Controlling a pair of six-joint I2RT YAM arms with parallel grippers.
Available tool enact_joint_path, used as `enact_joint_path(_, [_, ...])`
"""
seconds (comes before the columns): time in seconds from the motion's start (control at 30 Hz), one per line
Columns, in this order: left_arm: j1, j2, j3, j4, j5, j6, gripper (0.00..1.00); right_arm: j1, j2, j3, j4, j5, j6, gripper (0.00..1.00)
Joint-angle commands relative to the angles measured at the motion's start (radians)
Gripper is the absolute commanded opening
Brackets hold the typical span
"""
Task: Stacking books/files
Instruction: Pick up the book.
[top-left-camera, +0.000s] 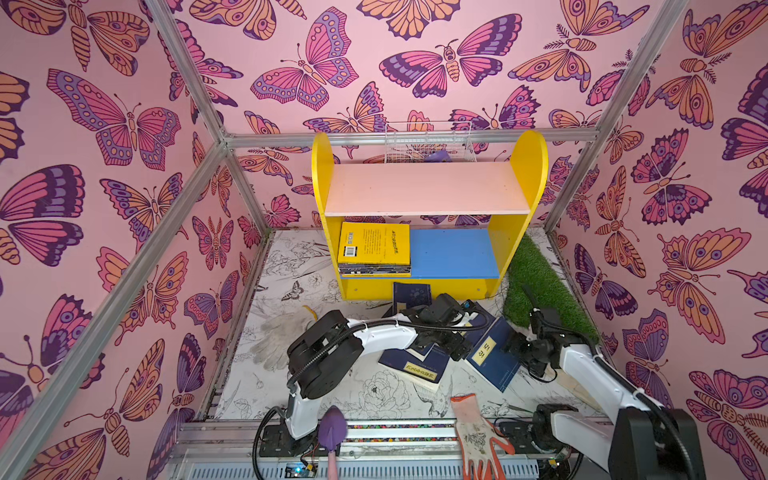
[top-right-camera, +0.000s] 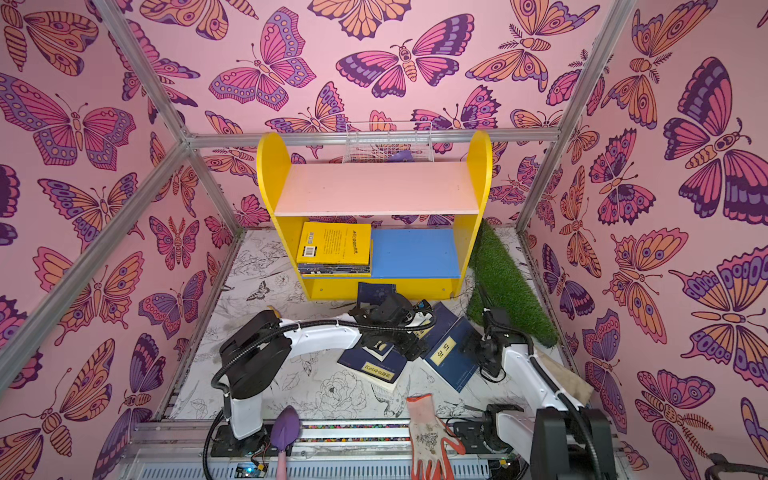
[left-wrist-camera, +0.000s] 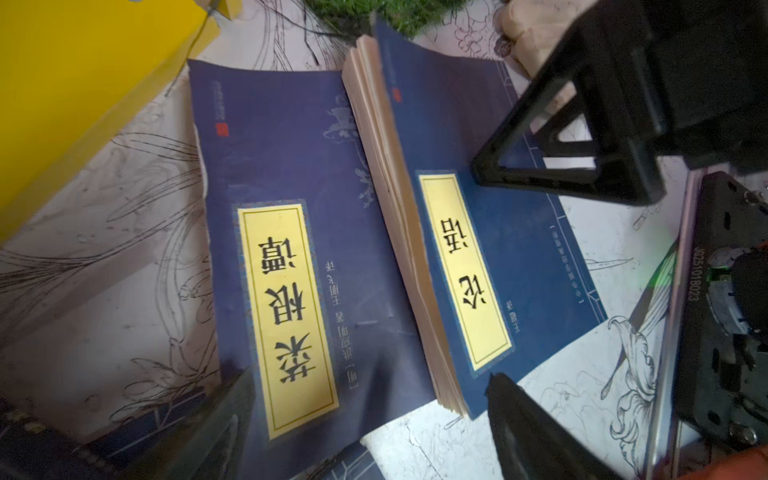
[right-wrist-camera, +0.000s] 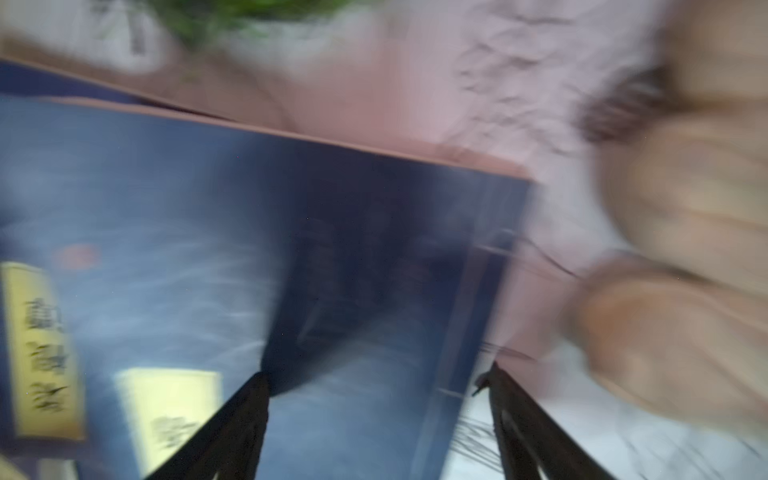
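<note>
Left gripper (left-wrist-camera: 486, 272) is found wide open over a navy book (left-wrist-camera: 540, 257) lying before the shelf (top-left-camera: 453, 253), nothing held. Right gripper (right-wrist-camera: 378, 370), likewise spread, is set astride that book's edge. Stacked books (top-left-camera: 374, 253) are noted at the lower shelf's left end.

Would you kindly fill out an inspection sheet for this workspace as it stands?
Surface: white tabletop with black line-drawn flowers.
Job's things: yellow-topped book stack on the blue lower shelf of the yellow bookcase; navy paperbacks with yellow labels scattered on the tabletop.
Clutter: white-and-orange work glove, beige cloth glove, purple trowel, green artificial turf strip, white wire basket.
Grippers: left gripper open above a navy paperback; right gripper open at a paperback's edge, view blurred.
Cables: black corrugated conduit loops at the left arm's base.
Surroundings: pink butterfly-print walls, aluminium frame.
</note>
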Motion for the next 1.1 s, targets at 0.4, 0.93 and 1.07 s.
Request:
enact_joint_path(0.4, [0.042, 0.103, 0.007, -0.025, 0.057, -0.003, 0.65, 0.226, 0.116, 0.055, 0.171, -0.271, -0.134, 0.76])
enact_joint_path(0.93, [0.044, 0.120, 0.015, -0.036, 0.042, -0.008, 0.30, 0.238, -0.019, 0.078, 0.244, -0.411, -0.093, 0.45])
enact_joint_path(1.07, [0.045, 0.102, 0.005, -0.027, 0.038, -0.013, 0.30, 0.237, 0.044, 0.084, 0.252, -0.392, -0.090, 0.30])
